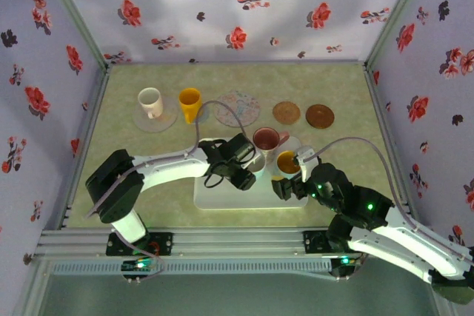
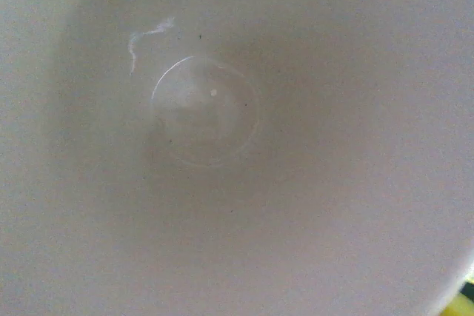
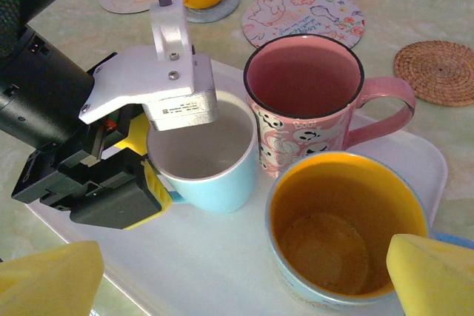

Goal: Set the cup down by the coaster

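Floral walls, green tabletop (image 1: pixel 348 94), and all eyes on the white tray (image 3: pixel 222 257)!
Left gripper (image 3: pixel 137 168) is right at the light-blue cup (image 3: pixel 215 194) on the tray, yellow pads (image 3: pixel 137 137) hard by its outer wall, wrist camera staring straight down into the white inside; clamped or not, can't tell. Right gripper (image 3: pixel 237 286) hangs wide open over the yellow-lined cup (image 3: pixel 333 212). Pink mug (image 3: pixel 304 86) stands just behind the pair. Beyond the tray lie the floral coaster (image 3: pixel 304 14) and a woven coaster (image 3: pixel 438 72).
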